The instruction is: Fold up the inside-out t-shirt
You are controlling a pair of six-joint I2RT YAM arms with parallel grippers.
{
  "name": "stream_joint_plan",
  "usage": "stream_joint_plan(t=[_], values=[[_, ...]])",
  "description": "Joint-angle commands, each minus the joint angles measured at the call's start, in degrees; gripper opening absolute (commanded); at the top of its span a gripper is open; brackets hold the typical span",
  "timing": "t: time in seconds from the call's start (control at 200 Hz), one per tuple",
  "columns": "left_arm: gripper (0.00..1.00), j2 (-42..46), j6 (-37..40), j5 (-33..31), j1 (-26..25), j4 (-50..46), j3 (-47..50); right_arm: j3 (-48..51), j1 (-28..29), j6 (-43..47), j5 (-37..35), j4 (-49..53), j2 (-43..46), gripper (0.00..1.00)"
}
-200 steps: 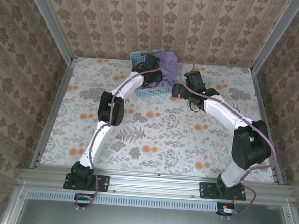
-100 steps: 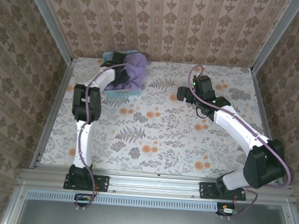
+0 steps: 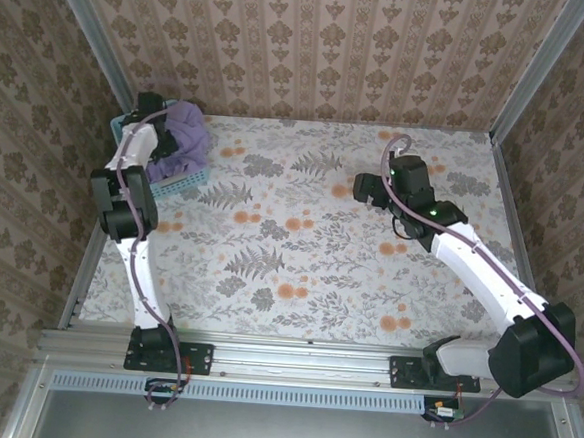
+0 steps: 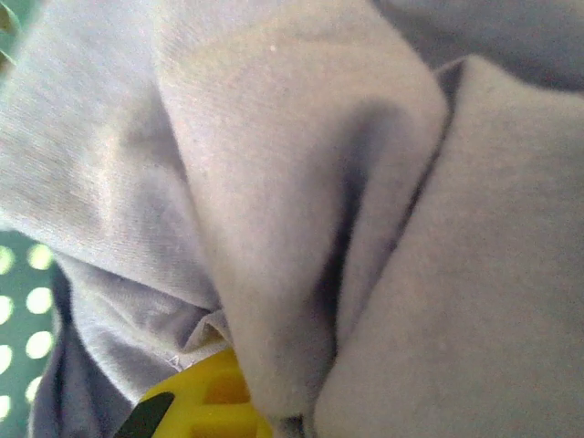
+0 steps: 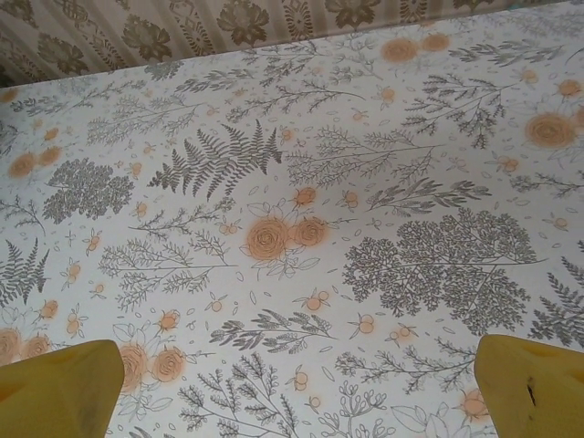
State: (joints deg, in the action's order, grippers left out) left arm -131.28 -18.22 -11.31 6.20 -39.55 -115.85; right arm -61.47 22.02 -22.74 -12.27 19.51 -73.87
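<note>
The inside-out t-shirt (image 3: 185,137) is a bunched lavender heap in the light-blue basket (image 3: 181,183) at the table's far-left corner. My left gripper (image 3: 163,140) reaches down into that heap and is shut on the cloth. In the left wrist view the t-shirt (image 4: 274,182) folds over one yellow finger (image 4: 196,406), and the other finger is hidden under it. My right gripper (image 3: 359,189) hovers over the bare table right of centre, far from the shirt. It is open (image 5: 297,388), and its yellow fingertips (image 5: 64,383) stand wide apart with nothing between them.
The basket's teal lattice (image 4: 20,301) shows beside the cloth. The left wall rail (image 3: 114,177) runs close to the basket and the left arm. The flowered tablecloth (image 3: 290,249) lies flat across the middle and front.
The left gripper has shut on the shirt. The left arm has swung basket and shirt from the back centre to the far-left corner. The right arm has drawn back to the right.
</note>
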Motion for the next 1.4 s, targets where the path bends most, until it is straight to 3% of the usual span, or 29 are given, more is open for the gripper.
stream_joint_plan(t=[0.0,0.295,0.62,0.84,1.08,1.12,1.205,1.27,1.395], values=[[0.00,4.4,3.4,-1.8,-2.3,-3.2,-4.3,1.2,0.2,0.2,-2.1,2.7,2.4,1.00],[0.00,23.4,6.0,-7.1,-10.6,-3.1,-7.3,3.6,0.5,-1.3,-1.2,3.5,5.2,1.00],[0.00,35.7,8.9,-4.2,-31.4,1.5,-9.3,4.6,0.5,-1.4,-2.0,5.6,10.1,1.00],[0.00,38.4,1.8,-0.9,-45.4,8.5,2.6,7.0,0.5,-2.7,-2.3,5.7,15.1,1.00],[0.00,43.5,-6.2,3.4,-47.5,16.4,26.7,9.3,1.0,-3.6,1.3,5.8,16.3,1.00],[0.08,44.0,-7.5,4.7,-47.3,17.2,31.3,10.0,1.4,-3.9,1.8,5.5,16.0,1.00],[0.37,44.7,-10.5,6.7,-46.6,17.6,40.7,11.6,2.8,-4.6,2.3,5.2,14.6,1.00],[0.53,45.5,-13.2,7.1,-44.9,16.0,46.9,12.3,4.1,-5.3,2.6,5.2,12.9,1.00],[0.70,51.1,-15.5,7.4,-41.3,16.3,57.6,12.9,7.8,-5.9,3.0,5.0,9.0,0.99]])
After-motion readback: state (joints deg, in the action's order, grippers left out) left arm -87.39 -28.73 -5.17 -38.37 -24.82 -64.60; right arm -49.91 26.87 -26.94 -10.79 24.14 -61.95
